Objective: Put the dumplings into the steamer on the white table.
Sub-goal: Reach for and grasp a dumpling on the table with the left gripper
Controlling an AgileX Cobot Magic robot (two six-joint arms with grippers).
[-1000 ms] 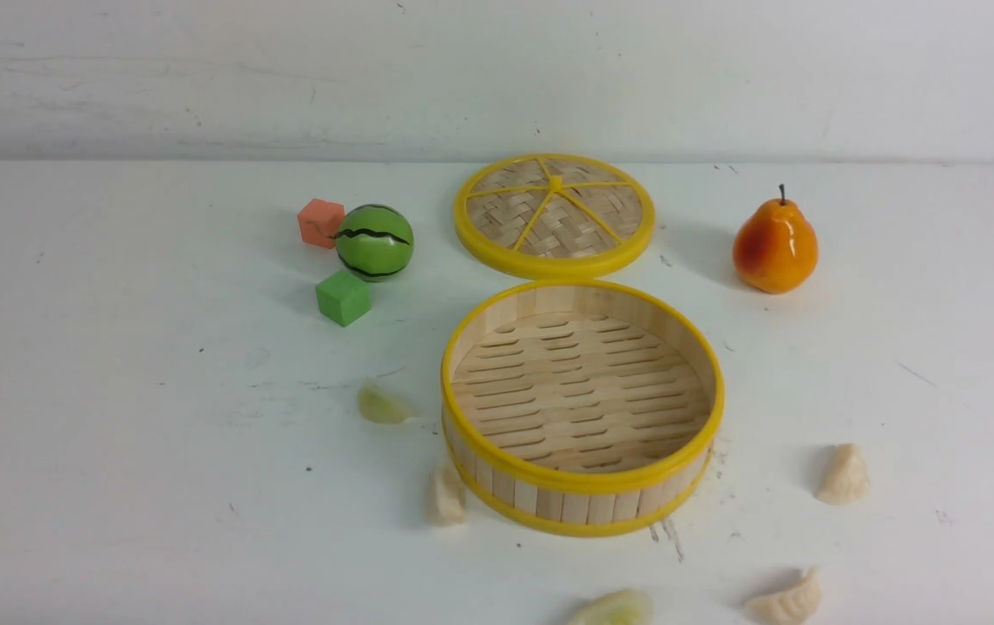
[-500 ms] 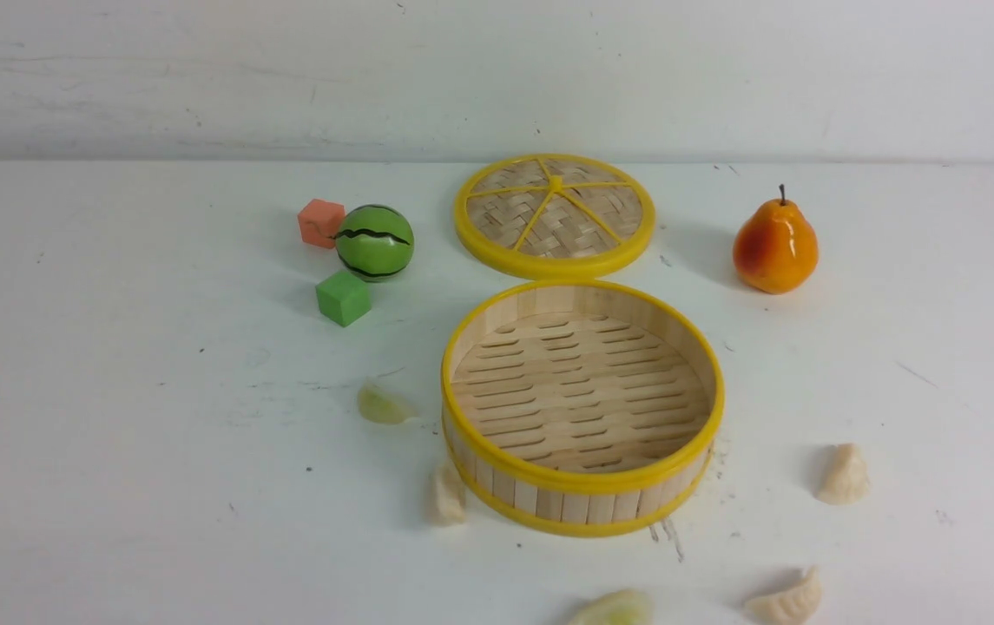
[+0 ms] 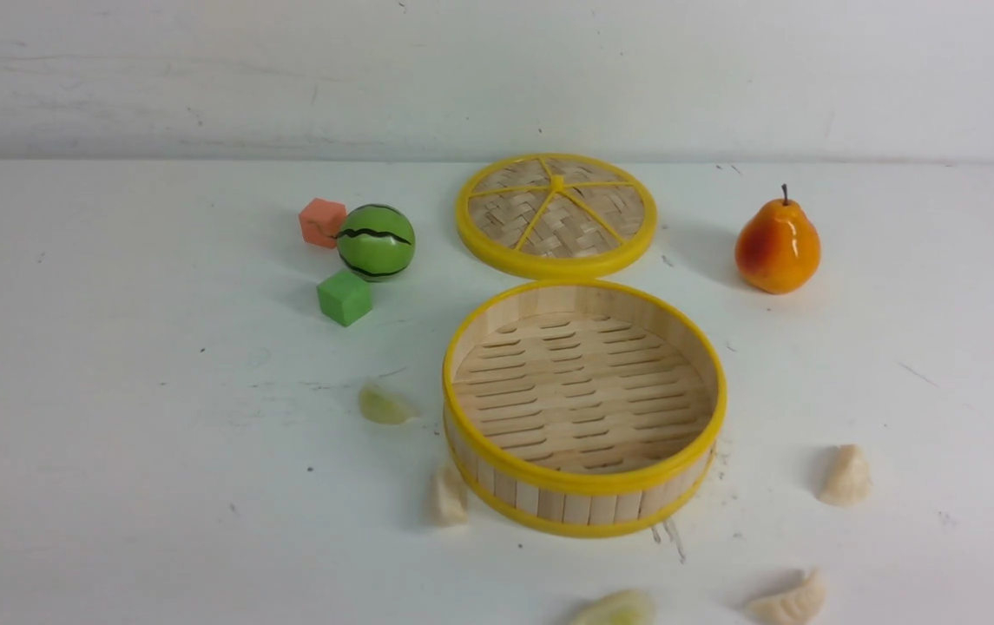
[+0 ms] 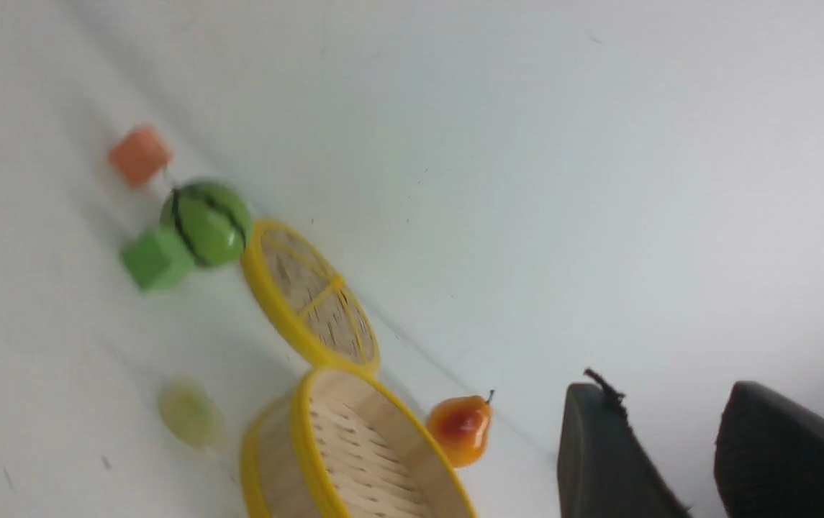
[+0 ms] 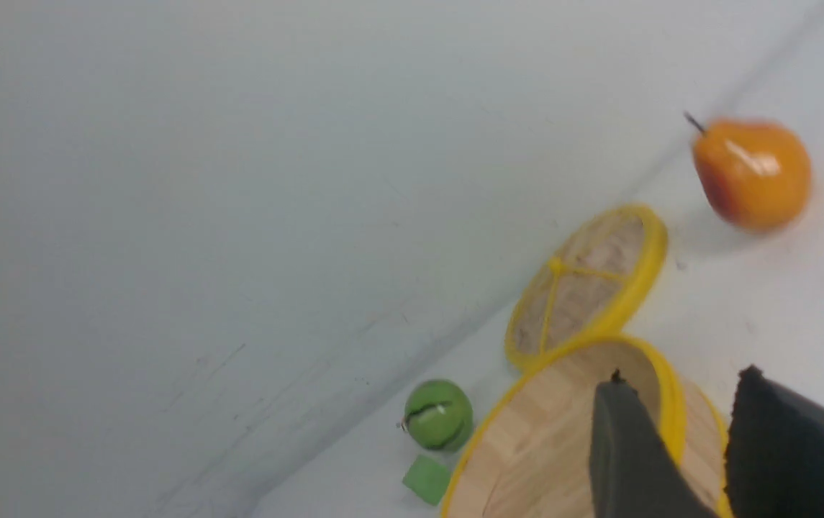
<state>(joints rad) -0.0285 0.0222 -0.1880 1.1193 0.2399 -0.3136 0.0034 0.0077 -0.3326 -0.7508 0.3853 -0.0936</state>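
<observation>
Your left claw [image 4: 663, 394] and right claw [image 5: 679, 381] both gape, empty. All five dumplings [image 3: 844, 476] lie on the counter [image 3: 115, 434] around the bare steamer [image 3: 583, 505]. Straddle one across its narrow width; blurred wrist views may mislead.

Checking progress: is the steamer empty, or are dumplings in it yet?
Empty: the steamer shows only bare slats; all five dumplings lie outside it.

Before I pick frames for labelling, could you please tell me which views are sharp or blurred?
Front view: sharp, evenly lit, soft shadow beside the pear. Left wrist view: motion-smeared, orange cube fuzzy. Right wrist view: mildly blurred, glare on the pear.
</observation>
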